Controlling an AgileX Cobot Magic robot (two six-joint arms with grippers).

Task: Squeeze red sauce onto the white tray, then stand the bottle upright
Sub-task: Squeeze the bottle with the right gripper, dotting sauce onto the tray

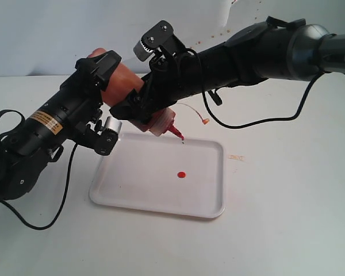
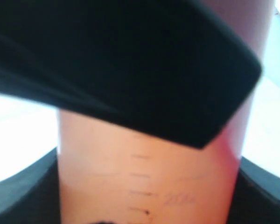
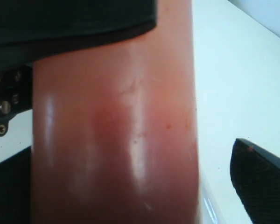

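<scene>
The bottle hangs tilted over the white tray, its red nozzle pointing down at the tray's far part. One round drop of red sauce lies near the tray's middle. My left gripper is shut on the bottle's base end; in the left wrist view the bottle fills the space between both fingers. My right gripper sits around the bottle near its cap. In the right wrist view one finger stands clear of the bottle, with white showing between them, so those jaws are open.
A small orange cap on a thin tether dangles beside the nozzle. A faint mark lies on the white table to the right of the tray. A black cable loops at the front left.
</scene>
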